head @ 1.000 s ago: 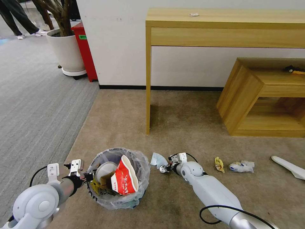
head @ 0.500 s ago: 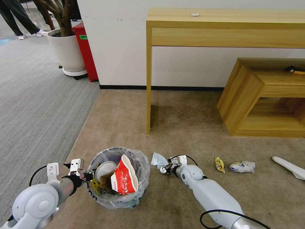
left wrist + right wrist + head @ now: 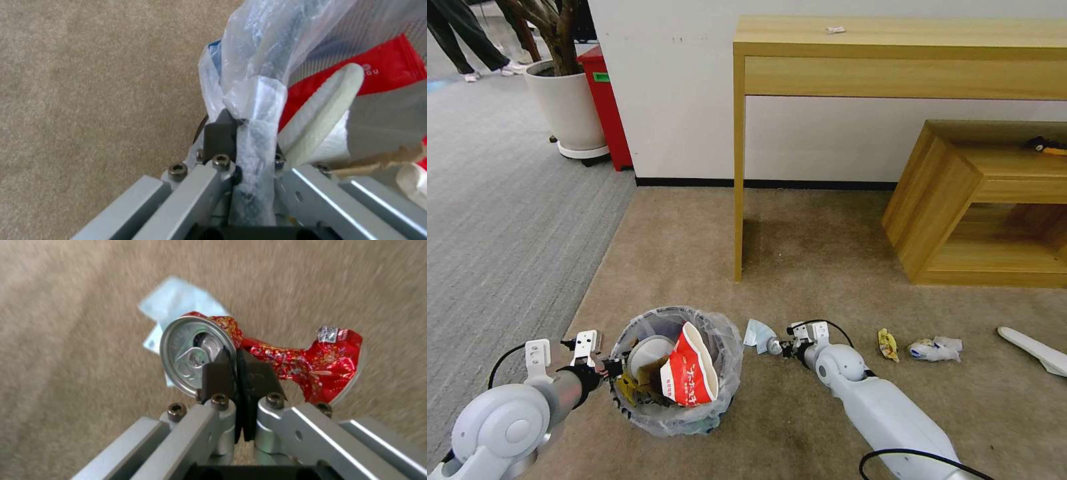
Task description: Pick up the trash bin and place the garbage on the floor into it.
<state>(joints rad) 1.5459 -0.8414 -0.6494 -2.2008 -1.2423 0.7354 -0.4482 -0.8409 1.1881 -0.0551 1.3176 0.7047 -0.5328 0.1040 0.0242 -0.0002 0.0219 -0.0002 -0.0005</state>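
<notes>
The trash bin, round and lined with a crinkled clear bag, stands on the beige carpet floor. It holds a red paper cup, a white slipper and other litter. My left gripper is shut on the bin's rim and bag. My right gripper is just right of the bin, shut on a crushed red can, with its fingers pinching the can near its silver top. A pale blue-white packet lies on the carpet beside the can.
More garbage lies to the right: a yellow wrapper, a crumpled blue-white packet and a white slipper. A wooden desk and a low shelf stand against the wall. A white planter stands far left on grey carpet.
My right arm has risen a little, with the can in its grip. The bin and my left gripper have barely moved.
</notes>
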